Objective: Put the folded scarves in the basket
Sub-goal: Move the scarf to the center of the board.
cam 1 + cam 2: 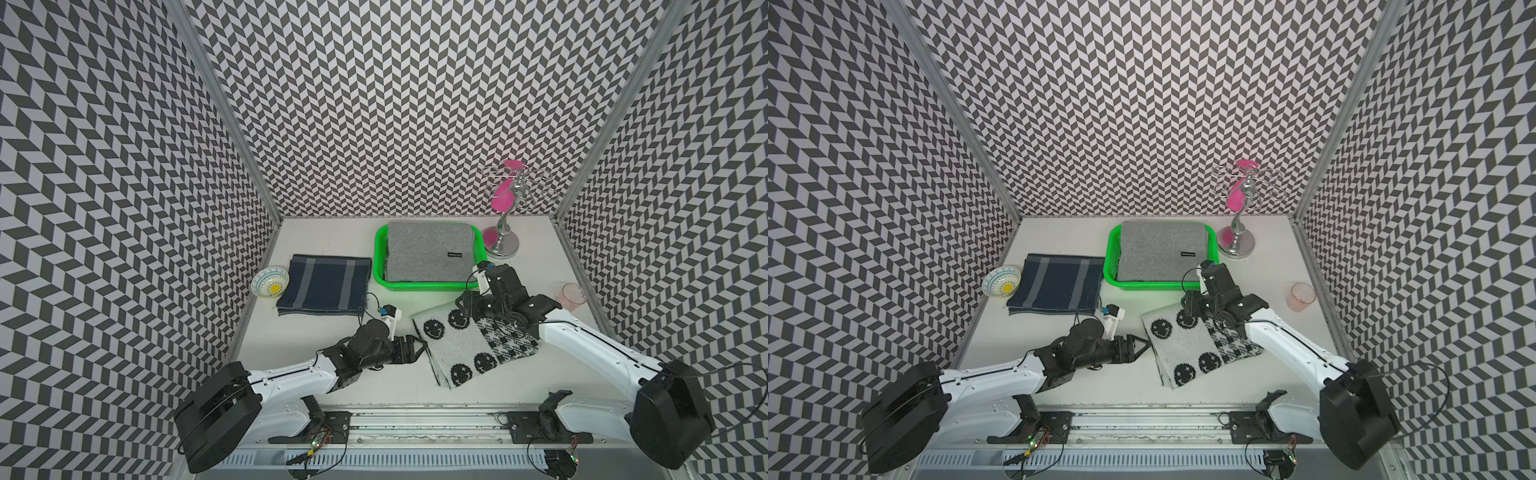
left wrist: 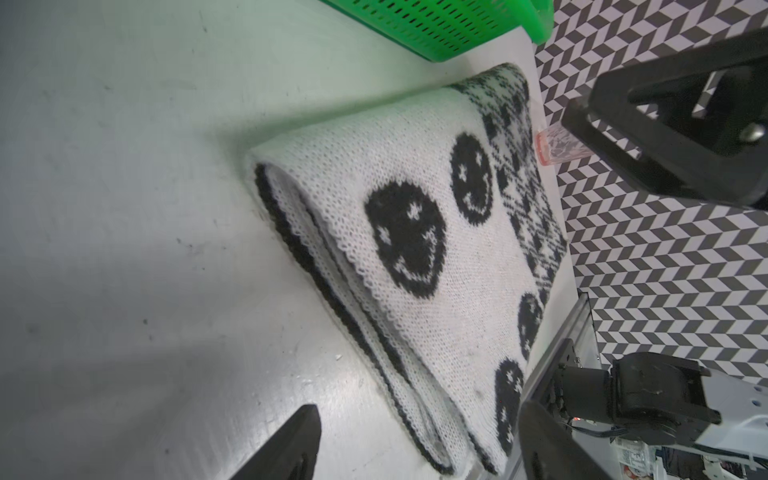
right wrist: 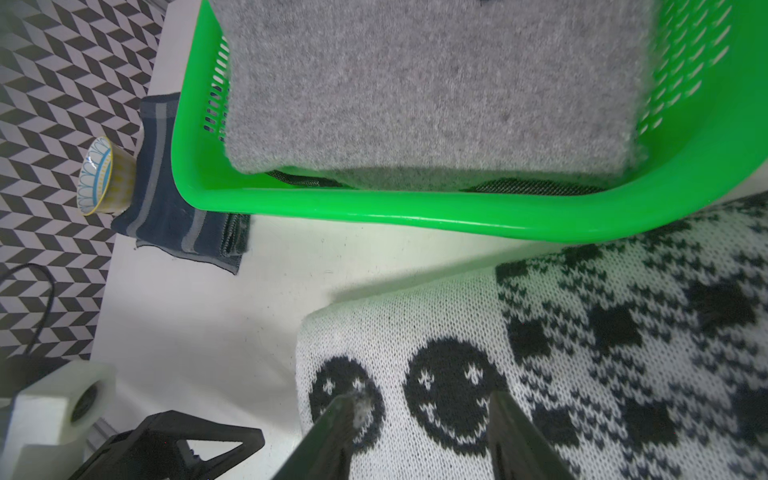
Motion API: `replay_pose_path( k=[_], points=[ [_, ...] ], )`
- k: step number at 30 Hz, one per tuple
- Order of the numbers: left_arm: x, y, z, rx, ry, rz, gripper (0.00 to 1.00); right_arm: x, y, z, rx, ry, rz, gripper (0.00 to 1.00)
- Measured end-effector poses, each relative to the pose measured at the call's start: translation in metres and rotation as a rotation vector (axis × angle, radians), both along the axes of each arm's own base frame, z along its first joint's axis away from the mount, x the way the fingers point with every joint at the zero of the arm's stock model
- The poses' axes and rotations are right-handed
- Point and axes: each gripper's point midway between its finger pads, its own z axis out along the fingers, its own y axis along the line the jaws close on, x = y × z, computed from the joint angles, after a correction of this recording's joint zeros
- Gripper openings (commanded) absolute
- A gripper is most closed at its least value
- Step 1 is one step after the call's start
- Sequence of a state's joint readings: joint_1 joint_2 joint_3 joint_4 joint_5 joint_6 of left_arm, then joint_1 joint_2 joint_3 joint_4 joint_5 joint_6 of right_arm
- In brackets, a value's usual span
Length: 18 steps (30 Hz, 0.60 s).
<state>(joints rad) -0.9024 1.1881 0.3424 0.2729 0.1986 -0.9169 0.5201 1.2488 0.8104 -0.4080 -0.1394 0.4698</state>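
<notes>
The smiley scarf (image 1: pixel 469 345) lies mid bench (image 1: pixel 316 345), just before the basket (image 1: pixel 419 286) at the back edge, not yet in it. The left gripper (image 1: pixel 420 350) gapes at its left edge, and the right gripper (image 3: pixel 424 415), jaws apart, hovers above its back part; each should pinch all layers so the fold holds. Three scarves, counting the grey scarf (image 1: pixel 428 253) in the basket and the navy scarf (image 1: pixel 324 286) leftward; one basket, bowl (image 1: pixel 270 282), cup (image 1: pixel 573 297).

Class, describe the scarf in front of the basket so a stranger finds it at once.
Find the green basket at the back of the table. Just in front of it lies a folded scarf. Unlike the grey scarf and the navy scarf, it is white with black smiley faces.
</notes>
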Motion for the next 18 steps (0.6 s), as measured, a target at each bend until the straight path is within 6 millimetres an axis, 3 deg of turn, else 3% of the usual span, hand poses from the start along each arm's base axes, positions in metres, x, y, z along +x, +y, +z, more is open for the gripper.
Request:
replay_pose_path(
  k=[9,18],
  points=[
    [-0.007,-0.009,-0.036,0.073,0.056,-0.001,0.82,-0.004,-0.004,0.012,0.005,-0.039,0.016,0.55],
    [-0.019,-0.055,-0.037,0.045,0.051,-0.064,0.76,-0.008,-0.009,0.025,0.009,-0.077,0.026,0.55]
  ],
)
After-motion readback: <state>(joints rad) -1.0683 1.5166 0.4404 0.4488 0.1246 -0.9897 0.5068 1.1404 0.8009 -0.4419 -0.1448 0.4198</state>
